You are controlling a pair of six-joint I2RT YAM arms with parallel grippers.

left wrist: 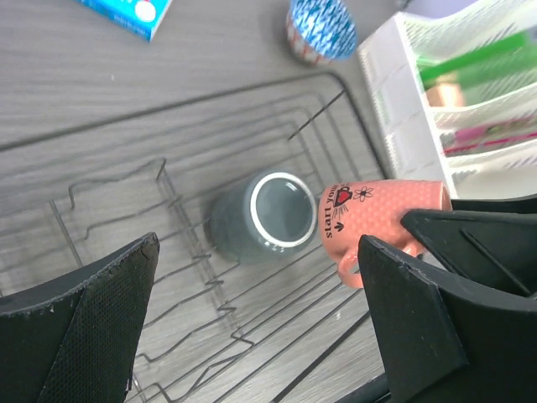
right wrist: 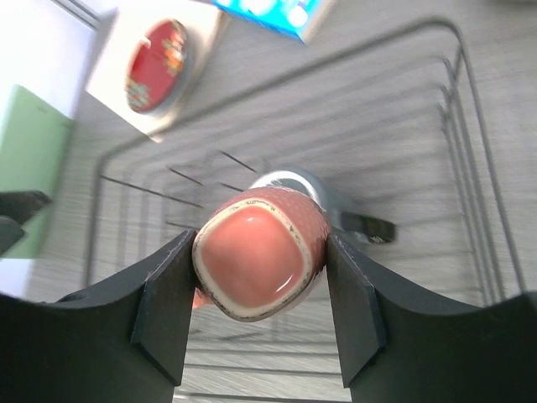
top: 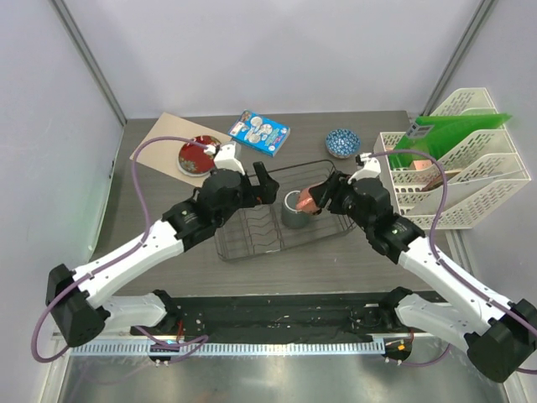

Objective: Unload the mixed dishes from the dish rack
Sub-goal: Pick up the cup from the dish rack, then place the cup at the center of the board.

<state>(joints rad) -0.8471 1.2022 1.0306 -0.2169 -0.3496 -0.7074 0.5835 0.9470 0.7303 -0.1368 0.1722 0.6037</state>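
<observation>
My right gripper [top: 317,199] is shut on the pinkish-brown mug [right wrist: 258,264], held on its side above the black wire dish rack [top: 252,239]. The mug also shows in the top view [top: 308,201] and the left wrist view [left wrist: 377,218]. The dark grey mug [top: 294,210] stands upside down in the rack right beside it, seen too in the left wrist view [left wrist: 264,216]. My left gripper [top: 267,180] is open and empty over the rack's back edge. The red plate [top: 196,154] and the blue-and-white bowl [top: 342,143] sit on the table outside the rack.
A blue illustrated packet [top: 260,133] lies at the back centre. A white slotted file organiser [top: 457,168] with green and pink folders stands at the right. The plate rests on a tan board [top: 164,134] at the back left.
</observation>
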